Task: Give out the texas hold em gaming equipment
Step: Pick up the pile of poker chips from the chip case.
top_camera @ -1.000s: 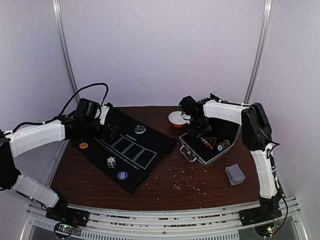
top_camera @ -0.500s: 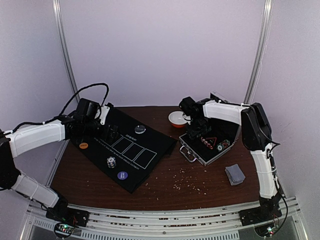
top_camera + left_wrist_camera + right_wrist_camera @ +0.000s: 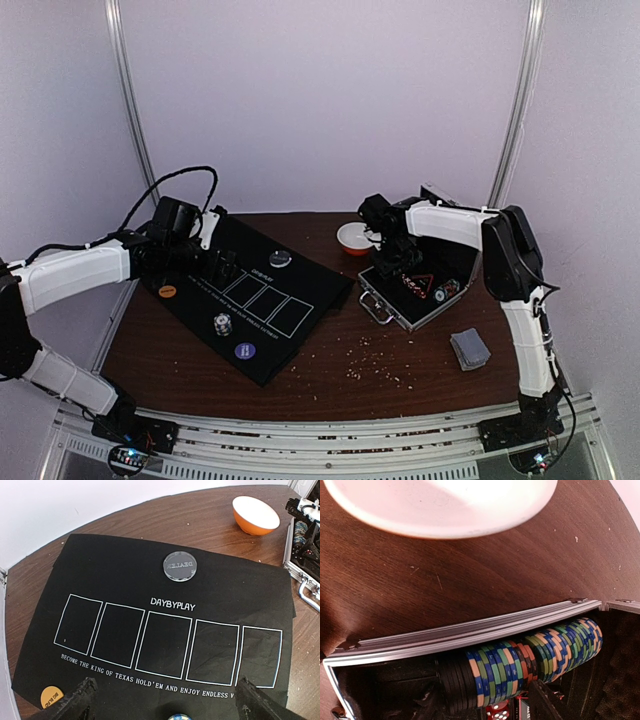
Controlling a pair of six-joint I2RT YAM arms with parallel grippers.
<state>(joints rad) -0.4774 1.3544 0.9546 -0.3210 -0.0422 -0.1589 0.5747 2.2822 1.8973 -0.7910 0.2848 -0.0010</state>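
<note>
The black felt mat (image 3: 262, 300) lies at the left. On it are a pale grey dealer disc (image 3: 281, 259), an orange disc (image 3: 167, 292), a purple disc (image 3: 244, 351) and a small striped chip stack (image 3: 222, 323). My left gripper (image 3: 214, 263) hovers open and empty over the mat's far left part. In the left wrist view its fingers (image 3: 80, 700) stand wide apart above the mat (image 3: 165, 645). My right gripper (image 3: 396, 258) reaches into the silver case (image 3: 425, 300). Its jaws stand apart just above a row of striped chips (image 3: 535, 652). The grey-blue card deck (image 3: 470, 348) lies at the right.
A white bowl with orange outside (image 3: 355, 238) stands just behind the case, close to my right gripper; it also shows in the left wrist view (image 3: 256, 515). Crumbs are scattered on the brown table (image 3: 380, 370) in front. Dice show under the chips (image 3: 499, 712).
My right gripper has shifted slightly inside the case. The left arm and the things on the mat have not moved.
</note>
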